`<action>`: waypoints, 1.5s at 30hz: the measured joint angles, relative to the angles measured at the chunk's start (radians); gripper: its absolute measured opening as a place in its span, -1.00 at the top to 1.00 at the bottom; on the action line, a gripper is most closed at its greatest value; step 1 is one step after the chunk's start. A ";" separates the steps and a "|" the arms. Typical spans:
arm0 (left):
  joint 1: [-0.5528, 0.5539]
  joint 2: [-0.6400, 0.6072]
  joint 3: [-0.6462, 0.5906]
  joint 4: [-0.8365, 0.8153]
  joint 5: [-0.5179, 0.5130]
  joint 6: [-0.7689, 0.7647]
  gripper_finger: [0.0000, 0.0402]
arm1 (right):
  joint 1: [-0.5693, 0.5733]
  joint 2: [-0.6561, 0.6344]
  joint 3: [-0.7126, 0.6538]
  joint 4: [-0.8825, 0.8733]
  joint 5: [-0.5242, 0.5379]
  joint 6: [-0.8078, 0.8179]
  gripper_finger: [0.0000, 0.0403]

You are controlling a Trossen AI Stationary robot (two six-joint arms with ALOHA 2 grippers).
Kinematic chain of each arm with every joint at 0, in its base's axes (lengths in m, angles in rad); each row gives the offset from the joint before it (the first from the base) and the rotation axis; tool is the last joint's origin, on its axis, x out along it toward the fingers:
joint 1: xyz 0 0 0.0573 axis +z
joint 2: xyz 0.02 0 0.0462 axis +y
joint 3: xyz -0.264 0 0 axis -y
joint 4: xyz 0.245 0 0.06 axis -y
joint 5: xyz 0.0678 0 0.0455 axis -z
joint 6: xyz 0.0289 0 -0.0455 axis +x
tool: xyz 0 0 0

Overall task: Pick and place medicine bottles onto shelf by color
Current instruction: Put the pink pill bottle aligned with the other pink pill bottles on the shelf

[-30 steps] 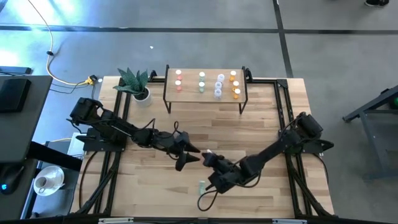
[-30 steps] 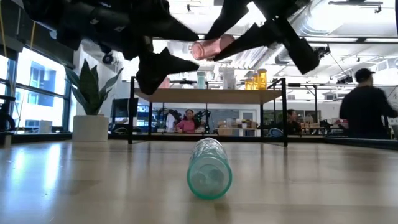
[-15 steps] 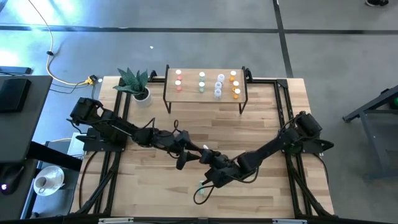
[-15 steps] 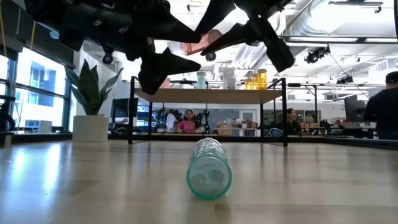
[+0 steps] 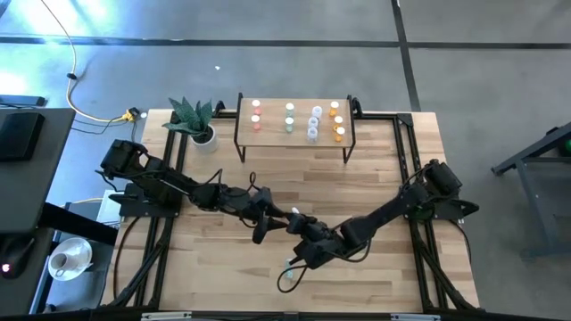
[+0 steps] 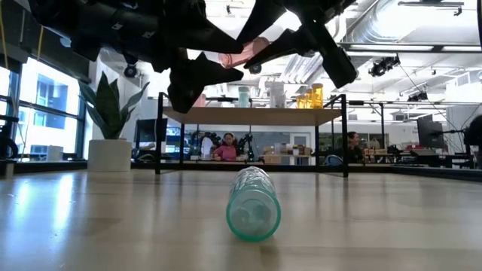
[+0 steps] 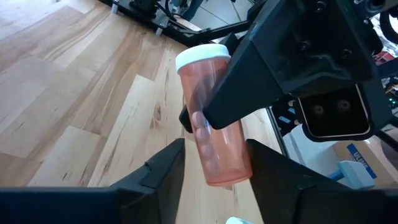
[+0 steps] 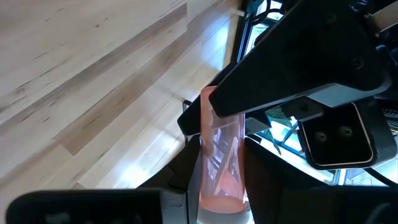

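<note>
Passing the pink bottle (image 7: 213, 118) in mid-air above the desk (image 5: 375, 187) risks a drop if the right tool (image 5: 302, 234), clenched on it, lets go before the left tool (image 7: 211, 168) (straddling its base) grips firmly. It is translucent pink, white-capped, tilted.

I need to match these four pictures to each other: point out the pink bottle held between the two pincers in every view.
High view: mostly hidden where the two pincers meet, a pale speck at table centre, pink bottle.
Low view: top centre, held in the air.
Left wrist view: centre, white cap up.
Right wrist view: lower centre.
Shared landmark: the right pincer clamped on it.
</note>
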 joint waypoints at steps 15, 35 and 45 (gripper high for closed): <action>-0.001 0.000 0.000 -0.004 -0.005 0.020 0.51 | 0.000 -0.001 -0.001 -0.011 -0.009 0.008 0.46; 0.028 0.000 0.000 0.001 -0.025 0.052 0.50 | 0.008 -0.002 -0.001 0.098 -0.062 0.451 -0.05; 0.059 -0.044 -0.004 -0.009 -0.105 0.247 0.50 | 0.017 -0.002 -0.001 0.132 0.023 0.613 -0.05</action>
